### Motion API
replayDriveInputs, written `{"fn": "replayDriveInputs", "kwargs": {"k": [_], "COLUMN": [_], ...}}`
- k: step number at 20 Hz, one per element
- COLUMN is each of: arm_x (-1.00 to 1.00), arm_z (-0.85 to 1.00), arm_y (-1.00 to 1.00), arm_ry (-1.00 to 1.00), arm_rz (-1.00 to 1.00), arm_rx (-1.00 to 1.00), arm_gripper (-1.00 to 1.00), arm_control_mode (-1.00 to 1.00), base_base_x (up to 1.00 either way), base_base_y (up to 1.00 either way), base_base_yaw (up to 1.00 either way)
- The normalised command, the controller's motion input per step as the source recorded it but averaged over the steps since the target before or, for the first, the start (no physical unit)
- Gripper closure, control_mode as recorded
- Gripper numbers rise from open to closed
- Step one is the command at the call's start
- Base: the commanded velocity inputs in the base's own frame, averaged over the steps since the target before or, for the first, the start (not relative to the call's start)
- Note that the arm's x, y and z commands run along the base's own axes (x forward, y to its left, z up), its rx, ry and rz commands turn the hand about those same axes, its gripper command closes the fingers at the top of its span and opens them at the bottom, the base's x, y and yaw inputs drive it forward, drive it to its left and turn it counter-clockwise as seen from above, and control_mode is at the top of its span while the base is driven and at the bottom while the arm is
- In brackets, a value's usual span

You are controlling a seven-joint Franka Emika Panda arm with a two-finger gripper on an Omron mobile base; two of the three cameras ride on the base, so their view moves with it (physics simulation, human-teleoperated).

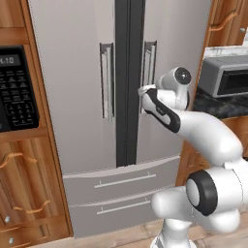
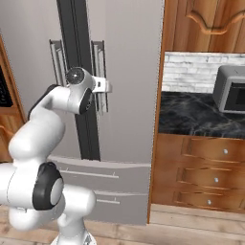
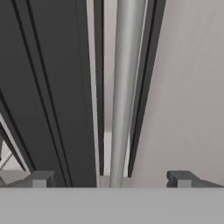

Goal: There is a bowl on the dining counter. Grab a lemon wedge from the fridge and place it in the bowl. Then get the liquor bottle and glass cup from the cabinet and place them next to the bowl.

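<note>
The light-grey fridge [image 1: 72,97] [image 2: 129,105] stands straight ahead with both doors shut, so whatever is inside is hidden. My gripper [image 1: 143,93] [image 2: 107,86] is up against the right door's vertical bar handle [image 1: 150,58] [image 2: 99,57]. In the hand view the handle [image 3: 126,87] runs up the middle between my fingertips [image 3: 41,178], and my gripper [image 3: 111,178] is open on either side of the bar without pinching it. The dark centre gap [image 3: 48,87] lies just left of the handle.
A black microwave [image 1: 17,87] sits in the wooden cabinetry at left. Right of the fridge, a grey toaster oven [image 1: 225,75] [image 2: 232,88] stands on a black marble worktop [image 2: 191,117] over knobbed drawers [image 2: 206,177]. Fridge drawers [image 1: 121,181] lie below the doors.
</note>
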Motion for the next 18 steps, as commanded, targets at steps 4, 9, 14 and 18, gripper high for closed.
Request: {"fn": "replayDriveInputs", "kwargs": {"k": [4,9,14,18], "arm_x": [0.64,0.64,0.68,0.70], "arm_z": [0.01,0.00,0.00,0.00], "arm_y": [0.00,0.00,0.00,0.00], "arm_ry": [-0.03,-0.04,-0.03,-0.02], "arm_rz": [0.00,0.00,0.00,0.00], "arm_rx": [0.00,0.00,0.00,0.00], "arm_gripper": [-1.00,-1.00,-1.00,-1.00], "arm_control_mode": [-1.00,-1.00,-1.00,-1.00], "base_base_x": [0.00,0.00,0.00,0.00], "base_base_y": [0.00,0.00,0.00,0.00], "base_base_yaw": [0.00,0.00,0.00,0.00]}}
